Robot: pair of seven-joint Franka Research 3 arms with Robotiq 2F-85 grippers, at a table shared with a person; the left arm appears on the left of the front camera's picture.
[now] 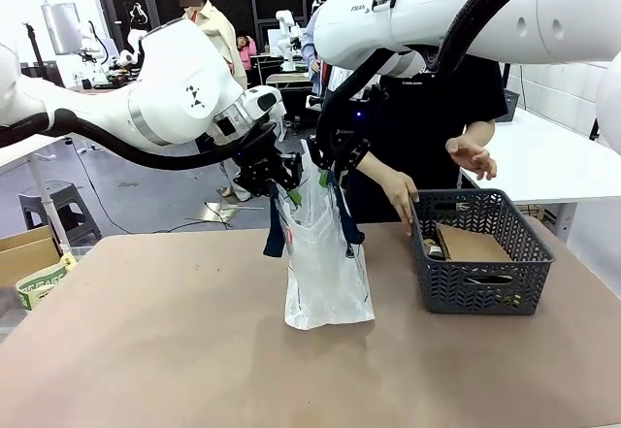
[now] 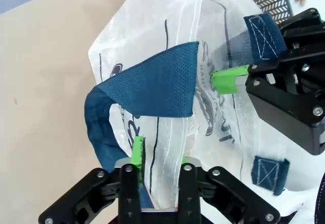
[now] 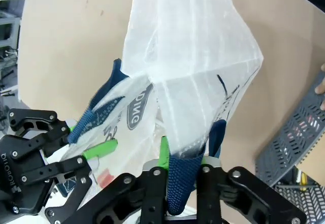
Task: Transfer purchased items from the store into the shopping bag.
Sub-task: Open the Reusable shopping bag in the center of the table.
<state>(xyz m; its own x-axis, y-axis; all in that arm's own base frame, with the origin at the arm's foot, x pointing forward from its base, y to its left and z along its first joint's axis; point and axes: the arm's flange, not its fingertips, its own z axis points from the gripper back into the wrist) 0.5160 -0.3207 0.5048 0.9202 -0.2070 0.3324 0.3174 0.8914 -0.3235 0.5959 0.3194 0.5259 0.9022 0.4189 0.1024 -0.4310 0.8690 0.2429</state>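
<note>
Across a tan table (image 1: 146, 350) in a crowded lab, two white robot arms hold a translucent shopping bag (image 1: 325, 273) upright by its top edge. The bag's base rests on the tabletop near the centre. The left gripper (image 1: 279, 183) grips the rim at the bag's 11 o'clock and the right gripper (image 1: 326, 168) grips it at 12 o'clock, with the mouth of the bag between them.

From the left wrist, the left gripper (image 2: 160, 155) has its green pads (image 2: 137, 152) drawn in on a fold of the white film, which runs up between the fingers. A navy handle (image 2: 152, 89) loops out toward 10 o'clock. From the right wrist, the right gripper (image 3: 183, 158) pinches the rim where a navy strap (image 3: 182, 176) is sewn on, and the strap is caught between its fingers.

At the bag's 3 o'clock, well apart from both grippers, sits the dark grey mesh basket (image 1: 480, 287). It holds a tan packet (image 1: 471, 244) and a dark item (image 1: 434, 248). A person's hand (image 1: 400, 195) hangs at the basket's 10 o'clock corner.
</note>
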